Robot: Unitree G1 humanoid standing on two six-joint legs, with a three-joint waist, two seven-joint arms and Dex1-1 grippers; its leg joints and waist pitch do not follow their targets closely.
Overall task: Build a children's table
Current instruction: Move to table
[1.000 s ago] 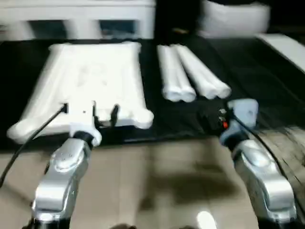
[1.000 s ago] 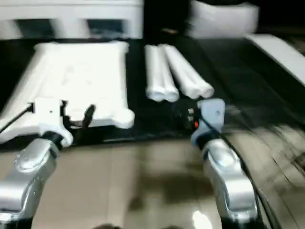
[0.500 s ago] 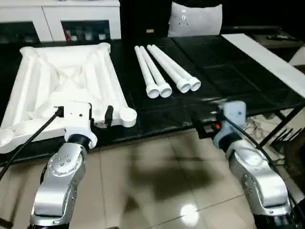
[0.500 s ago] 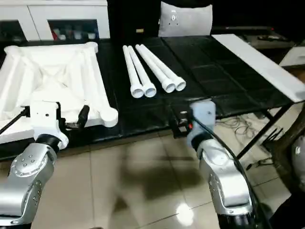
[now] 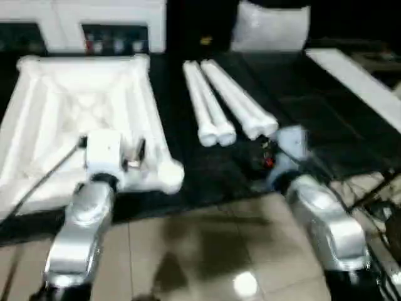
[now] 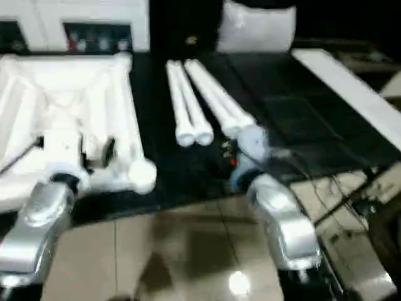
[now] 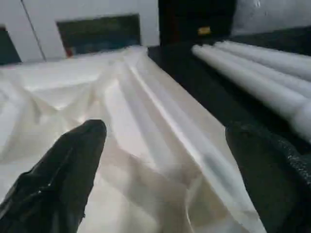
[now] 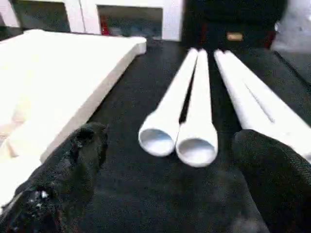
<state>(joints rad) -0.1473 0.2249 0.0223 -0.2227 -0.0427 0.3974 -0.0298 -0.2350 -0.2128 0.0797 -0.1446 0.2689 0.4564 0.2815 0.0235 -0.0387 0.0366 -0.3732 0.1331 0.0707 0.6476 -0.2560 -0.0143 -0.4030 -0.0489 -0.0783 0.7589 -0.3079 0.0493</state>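
The children's table lies in parts on a black work surface. Its white top [image 5: 69, 113] rests upside down at the left, ribbed underside up, with a rounded corner socket [image 5: 169, 177] nearest me. Four white legs [image 5: 222, 103] lie side by side to its right, open ends [image 8: 177, 141] toward me. My left gripper [image 5: 111, 145] hovers open over the top's near right rim [image 7: 160, 121], with nothing between its fingers [image 7: 68, 165]. My right gripper [image 5: 263, 153] stands open and empty just short of the leg ends.
A white cabinet with glass doors [image 5: 94, 25] stands behind the work surface [image 5: 313, 119]. A white cushion-like thing [image 5: 272, 28] sits at the back, and a long white board [image 5: 357, 75] runs along the right. Tiled floor [image 5: 207, 251] lies below, with cables at the right.
The camera has shifted. Both arms have reached forward: the left gripper now sits farther over the top's rim, the right one closer to the leg ends. Both stay open.
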